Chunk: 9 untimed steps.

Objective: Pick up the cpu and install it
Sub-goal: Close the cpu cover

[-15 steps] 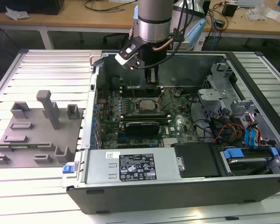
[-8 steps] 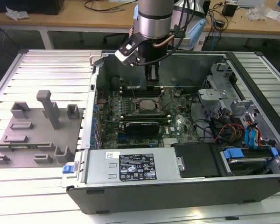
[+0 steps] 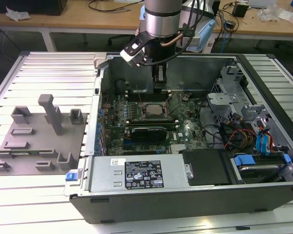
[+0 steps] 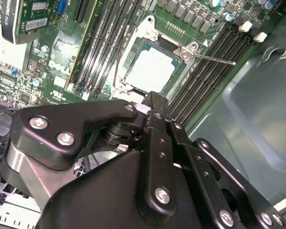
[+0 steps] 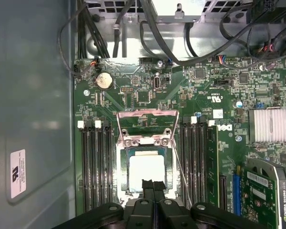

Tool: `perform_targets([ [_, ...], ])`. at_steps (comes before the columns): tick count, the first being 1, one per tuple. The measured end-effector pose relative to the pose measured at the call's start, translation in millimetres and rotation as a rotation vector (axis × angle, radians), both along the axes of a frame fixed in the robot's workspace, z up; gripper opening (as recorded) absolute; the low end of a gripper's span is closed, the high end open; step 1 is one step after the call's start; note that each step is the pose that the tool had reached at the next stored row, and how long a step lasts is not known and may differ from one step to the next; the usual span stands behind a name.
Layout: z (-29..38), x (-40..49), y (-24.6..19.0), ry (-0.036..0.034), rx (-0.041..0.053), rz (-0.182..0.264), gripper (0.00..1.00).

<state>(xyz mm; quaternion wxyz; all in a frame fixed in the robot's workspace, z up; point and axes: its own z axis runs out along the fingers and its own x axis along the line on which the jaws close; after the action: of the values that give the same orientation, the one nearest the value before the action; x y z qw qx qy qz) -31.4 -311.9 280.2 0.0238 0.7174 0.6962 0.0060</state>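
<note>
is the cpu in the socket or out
In: the cpu lies flat inside the socket, level with its frame. The load plate is flipped open, so it is not clamped down.

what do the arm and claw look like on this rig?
Silver-grey cylindrical arm, black cables looped beside it, a pale blue cap, a black-and-white box at the wrist. Matte black claw: flat linkage bars joined by silver screws, two narrow fingers.

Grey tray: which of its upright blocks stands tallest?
The slim capped post at the far edge of the grey tray, between a U-shaped block and a smaller block; it rises well above all the others.
</note>
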Motion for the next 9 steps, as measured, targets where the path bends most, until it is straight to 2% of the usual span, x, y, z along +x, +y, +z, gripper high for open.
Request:
perform_targets([
  [9, 0.3, 2.6, 0.0, 0.0002, -0.0003, 0.000, 0.11],
])
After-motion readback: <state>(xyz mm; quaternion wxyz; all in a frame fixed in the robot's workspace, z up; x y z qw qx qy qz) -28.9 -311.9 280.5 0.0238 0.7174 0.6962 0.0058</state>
